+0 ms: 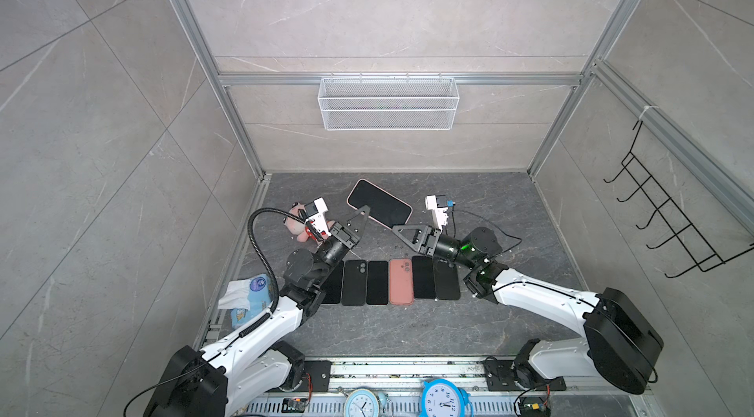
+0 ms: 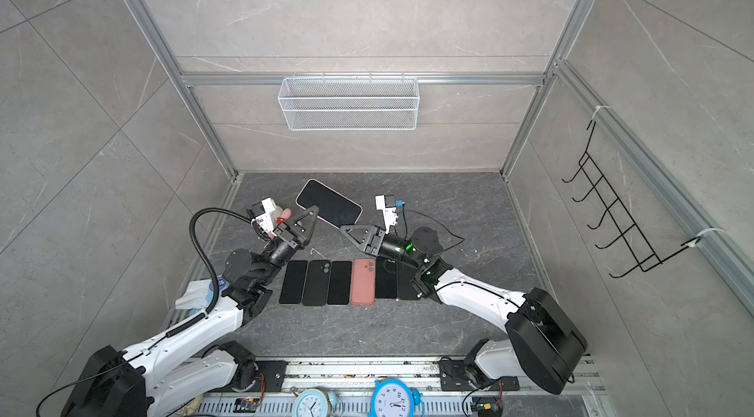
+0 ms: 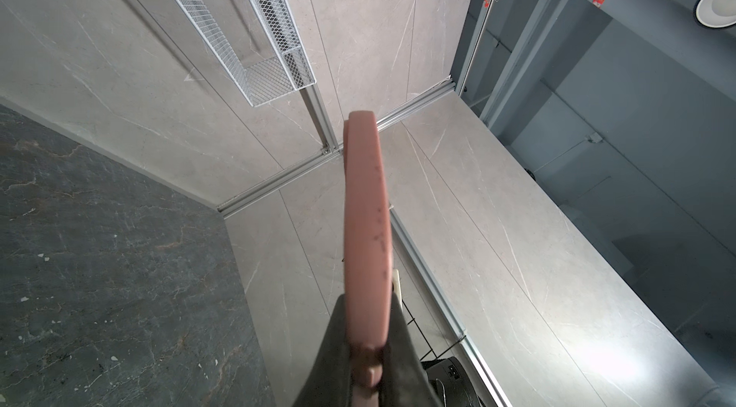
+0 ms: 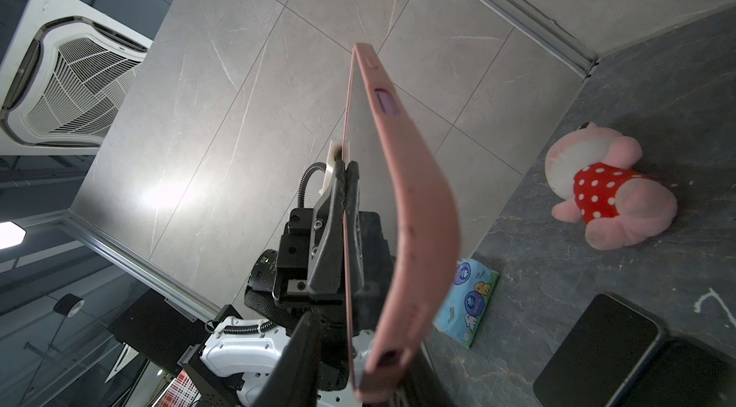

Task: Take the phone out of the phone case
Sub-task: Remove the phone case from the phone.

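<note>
A phone (image 1: 379, 203) with a dark screen sits in a pink phone case (image 4: 414, 206) and hangs tilted above the table, in both top views (image 2: 328, 203). My left gripper (image 1: 365, 212) is shut on one long edge of the case. In the left wrist view the case's pink edge (image 3: 366, 226) runs out from between the left gripper's (image 3: 368, 349) two dark fingers. My right gripper (image 1: 398, 228) stands at the opposite corner. In the right wrist view the right gripper (image 4: 358, 369) straddles that corner, open, with a gap between one finger (image 4: 302, 349) and the screen.
A row of several dark phones (image 1: 377, 282) and a salmon case (image 1: 401, 281) lies on the table under the arms. A pink plush toy (image 1: 300, 223) and a tissue pack (image 1: 251, 296) lie at the left. A wire basket (image 1: 387, 103) hangs on the back wall, a black hook rack (image 1: 669, 215) on the right wall.
</note>
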You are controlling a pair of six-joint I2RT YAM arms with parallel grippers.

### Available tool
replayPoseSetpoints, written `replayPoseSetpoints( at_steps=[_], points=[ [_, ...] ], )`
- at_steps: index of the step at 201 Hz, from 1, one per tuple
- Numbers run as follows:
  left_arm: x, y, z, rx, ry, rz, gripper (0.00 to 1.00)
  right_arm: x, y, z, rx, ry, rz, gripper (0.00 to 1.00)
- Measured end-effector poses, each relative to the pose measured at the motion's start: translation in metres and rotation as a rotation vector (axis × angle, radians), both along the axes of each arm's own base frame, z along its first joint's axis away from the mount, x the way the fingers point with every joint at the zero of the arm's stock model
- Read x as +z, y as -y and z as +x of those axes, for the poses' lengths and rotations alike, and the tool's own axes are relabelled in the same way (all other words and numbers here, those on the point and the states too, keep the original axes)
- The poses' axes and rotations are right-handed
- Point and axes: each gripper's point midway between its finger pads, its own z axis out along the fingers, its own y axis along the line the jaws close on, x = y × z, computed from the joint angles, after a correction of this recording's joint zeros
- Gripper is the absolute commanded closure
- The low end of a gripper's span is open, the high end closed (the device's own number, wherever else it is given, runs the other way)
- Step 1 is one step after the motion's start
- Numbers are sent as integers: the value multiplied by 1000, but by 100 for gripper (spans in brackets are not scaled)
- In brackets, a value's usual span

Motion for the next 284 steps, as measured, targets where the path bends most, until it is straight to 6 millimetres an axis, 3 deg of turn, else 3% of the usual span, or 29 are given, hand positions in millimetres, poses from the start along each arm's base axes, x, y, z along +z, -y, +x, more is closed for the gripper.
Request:
replayPoseSetpoints(
  at_steps=[131, 195, 284],
  points=[
    [-1, 0, 1, 1, -14, -8, 100, -4, -5, -1, 21, -18, 14, 96],
    [-18, 2, 0, -15, -159, 78, 100, -27, -3, -8, -9, 122, -89, 100],
    [-27, 13, 2, -71, -283, 113, 100, -33, 2, -7, -81, 337, -206, 100]
  ],
)
